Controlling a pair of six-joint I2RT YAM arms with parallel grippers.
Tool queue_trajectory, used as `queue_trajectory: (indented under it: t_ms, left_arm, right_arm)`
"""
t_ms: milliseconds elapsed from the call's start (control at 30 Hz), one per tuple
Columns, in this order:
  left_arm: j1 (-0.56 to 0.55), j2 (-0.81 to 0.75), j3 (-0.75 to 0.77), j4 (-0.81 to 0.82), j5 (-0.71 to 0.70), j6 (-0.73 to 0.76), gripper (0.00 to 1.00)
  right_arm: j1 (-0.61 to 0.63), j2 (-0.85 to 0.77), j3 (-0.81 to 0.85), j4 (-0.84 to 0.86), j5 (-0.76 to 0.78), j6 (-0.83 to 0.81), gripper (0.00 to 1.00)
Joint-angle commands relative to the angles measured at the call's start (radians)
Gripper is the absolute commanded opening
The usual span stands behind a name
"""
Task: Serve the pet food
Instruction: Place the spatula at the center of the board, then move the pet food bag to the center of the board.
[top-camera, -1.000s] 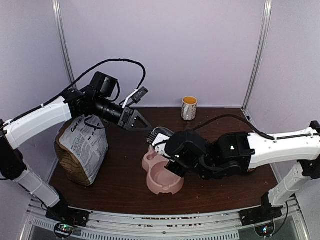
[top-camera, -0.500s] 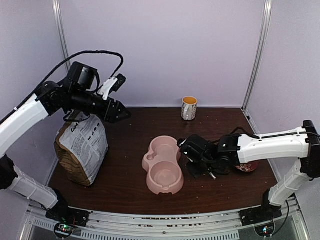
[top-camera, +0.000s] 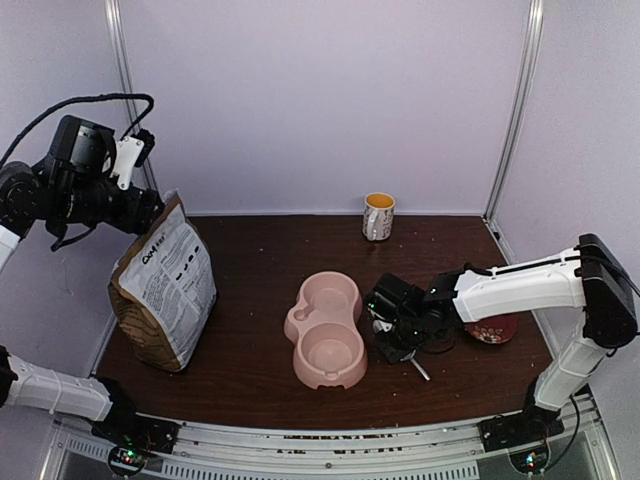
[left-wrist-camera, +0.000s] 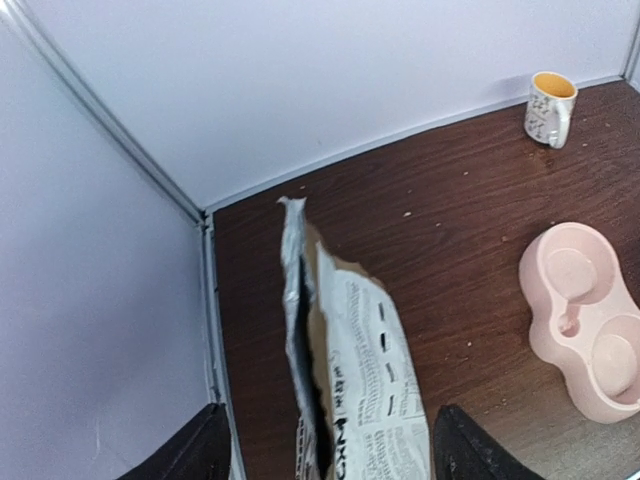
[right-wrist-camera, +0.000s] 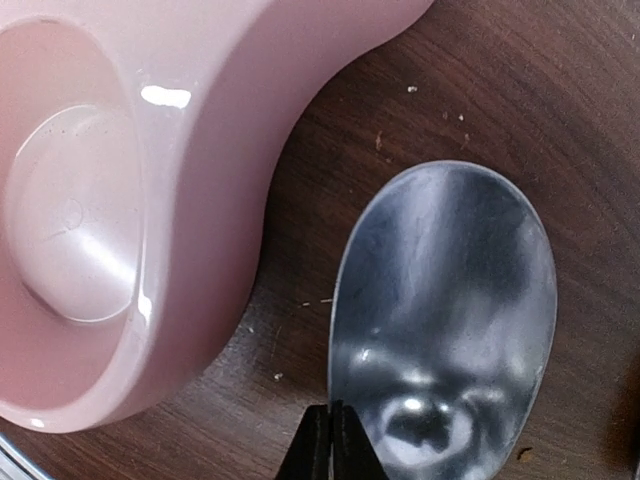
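No kibble pellets show; the pink double bowl (top-camera: 325, 331) lies mid-table with both cups empty, as the left wrist view (left-wrist-camera: 585, 318) and right wrist view (right-wrist-camera: 120, 200) also show. The brown paper bag (top-camera: 165, 288) stands at the left, its top torn open and dark inside (left-wrist-camera: 312, 400). My left gripper (top-camera: 150, 212) hangs wide open above the bag's top (left-wrist-camera: 330, 452). My right gripper (top-camera: 396, 336) is low at the table just right of the bowl, shut (right-wrist-camera: 332, 442) on a metal spoon (right-wrist-camera: 440, 320), whose empty bowl lies beside the pink rim.
A white and yellow mug (top-camera: 378, 216) stands at the back (left-wrist-camera: 550, 108). A dark red dish (top-camera: 493, 331) sits right of my right gripper, contents unclear. Crumbs dot the brown table (top-camera: 250, 350). Walls close in on the left, back and right.
My left arm has swung from above the bowl back to the left, over the bag. My right arm has pulled off the bowl and dropped to the table on its right.
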Motion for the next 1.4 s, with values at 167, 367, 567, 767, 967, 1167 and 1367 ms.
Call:
queue_trajectory:
  t_ms: [167, 367, 567, 767, 967, 1167, 1367]
  left_arm:
    - [0.077, -0.02, 0.02, -0.221, 0.035, -0.058, 0.81]
    - [0.077, -0.036, -0.042, -0.251, 0.091, -0.097, 0.86]
    - [0.077, -0.034, -0.107, -0.253, 0.108, -0.109, 0.7]
    - [0.076, -0.039, -0.152, -0.244, 0.08, -0.12, 0.24]
    - [0.076, -0.03, -0.095, -0.209, 0.223, -0.118, 0.0]
    - [0.043, 0.012, 0.028, -0.165, 0.373, -0.18, 0.0]
    - [-0.058, 0.097, 0.132, -0.114, 0.422, -0.26, 0.0]
  right_arm:
    - [-0.012, 0.023, 0.0, 0.02, -0.045, 0.02, 0.21]
    - [-0.011, -0.005, 0.04, -0.001, -0.019, 0.008, 0.53]
    - [-0.011, -0.052, 0.104, -0.043, 0.026, -0.007, 0.72]
    - [-0.012, -0.109, 0.132, -0.072, 0.057, -0.017, 0.77]
    - [-0.012, -0.151, 0.122, -0.066, 0.063, -0.01, 0.77]
    - [-0.012, -0.189, 0.127, -0.071, 0.09, -0.005, 0.77]
    - [-0.012, -0.225, 0.14, -0.09, 0.135, 0.0, 0.77]
